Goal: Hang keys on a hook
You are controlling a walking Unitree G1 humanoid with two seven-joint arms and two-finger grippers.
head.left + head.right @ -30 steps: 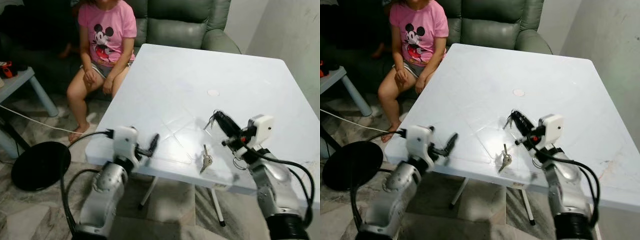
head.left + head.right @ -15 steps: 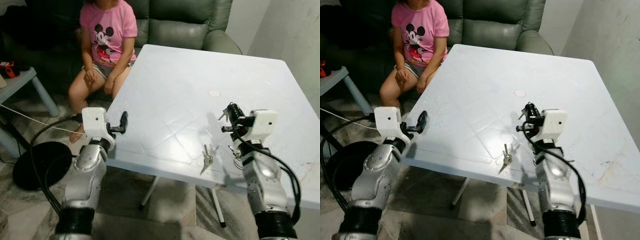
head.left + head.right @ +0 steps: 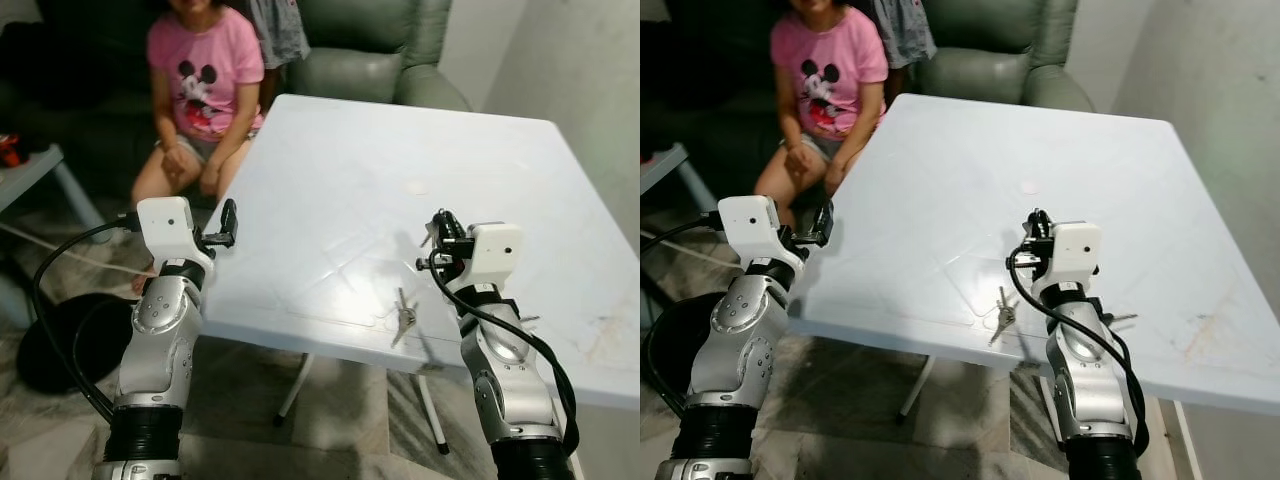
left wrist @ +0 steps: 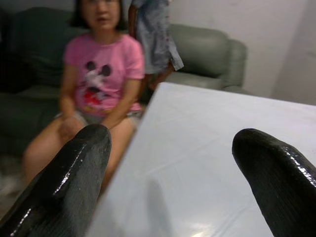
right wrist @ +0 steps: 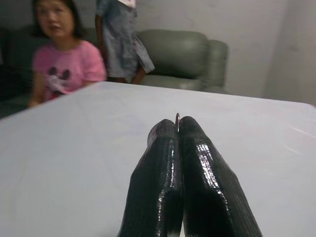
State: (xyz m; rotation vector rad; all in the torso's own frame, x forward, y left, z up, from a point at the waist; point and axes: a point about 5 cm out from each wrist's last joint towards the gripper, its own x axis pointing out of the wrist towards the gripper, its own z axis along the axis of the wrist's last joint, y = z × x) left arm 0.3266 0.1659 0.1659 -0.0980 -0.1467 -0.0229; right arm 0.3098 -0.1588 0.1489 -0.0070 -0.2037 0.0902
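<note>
My right gripper (image 3: pixel 438 220) is held level above the white table (image 3: pixel 370 150), near its front right part. It is shut on a key ring (image 5: pixel 177 116), a thin wire loop that peeks out between the fingertips; small keys (image 3: pixel 428 238) hang beside the fingers. A second bunch of keys (image 3: pixel 403 318) lies flat on the table near the front edge, just left of and below that gripper. My left gripper (image 3: pixel 228 218) is held up at the table's left edge, open, with nothing between its fingers (image 4: pixel 84 163).
A person in a pink shirt (image 3: pixel 205 75) sits on the green sofa (image 3: pixel 360 55) behind the table's far left corner. Another person (image 5: pixel 118 42) stands beside them. A black round stand (image 3: pixel 60 340) lies on the floor at left. A wall (image 3: pixel 590 70) is at right.
The view has shifted slightly. My right gripper has drawn a little nearer and points more straight ahead, still shut. A standing person now shows in front of the sofa. My left arm has moved up and to the side.
</note>
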